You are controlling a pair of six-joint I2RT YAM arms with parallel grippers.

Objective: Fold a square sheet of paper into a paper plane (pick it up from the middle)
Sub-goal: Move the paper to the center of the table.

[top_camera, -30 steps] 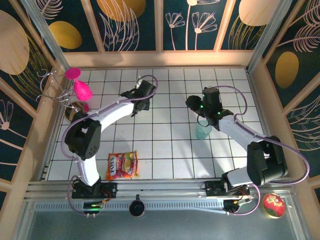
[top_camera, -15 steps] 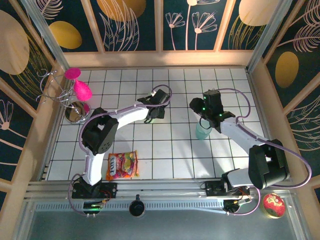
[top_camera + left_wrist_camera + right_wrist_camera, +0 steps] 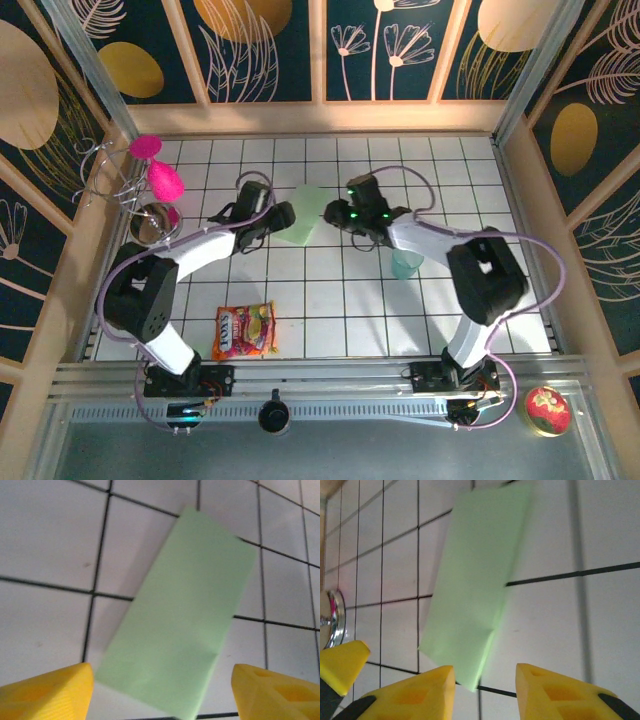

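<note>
While its near corner is blurred, the square sheet of paper (image 3: 180,620) is seen folded to a rectangle, flat on the table (image 3: 350,300) between the left gripper (image 3: 285,215) and right gripper (image 3: 335,213), both spread and empty; bare tiles surround its edges.

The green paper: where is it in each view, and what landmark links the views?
Top external: green paper just left of centre, far half.
Left wrist: green paper mid-frame, tilted.
Right wrist: green paper upper middle, tilted.
Shared landmark: the black-gridded white table.
</note>
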